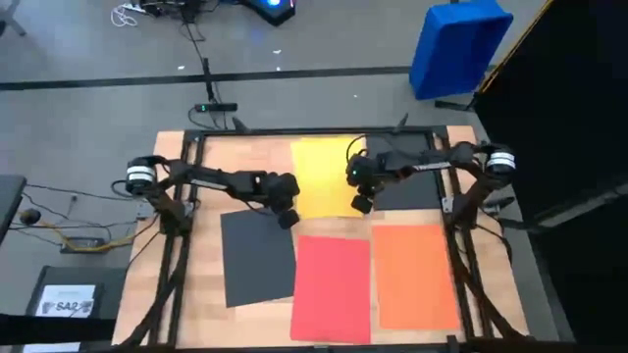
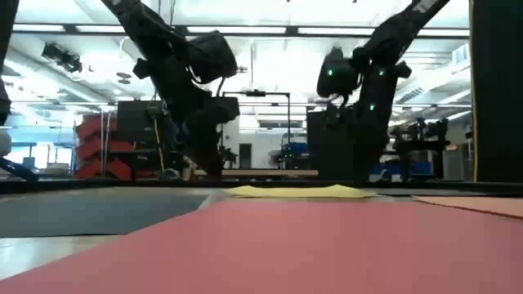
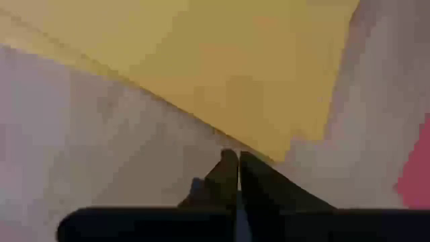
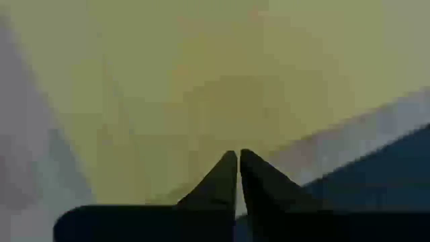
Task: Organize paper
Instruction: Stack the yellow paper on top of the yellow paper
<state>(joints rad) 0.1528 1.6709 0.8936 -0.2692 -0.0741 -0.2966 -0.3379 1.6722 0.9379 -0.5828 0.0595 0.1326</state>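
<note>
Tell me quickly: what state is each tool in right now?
Left tool: closed, holding nothing, at the yellow sheet's left corner.
Right tool: closed, holding nothing, at the yellow sheet's right edge.

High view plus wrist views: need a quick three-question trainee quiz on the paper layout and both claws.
1. True or false: the red sheet lies between the dark grey sheet and the orange sheet.
2. Which sheet do both wrist views look at? A) orange B) yellow C) red
3. Fill in: the left claw and the right claw both have their fingers ____.

Key: 1 true. 2 B, the yellow sheet. 3 shut, holding nothing.
</note>
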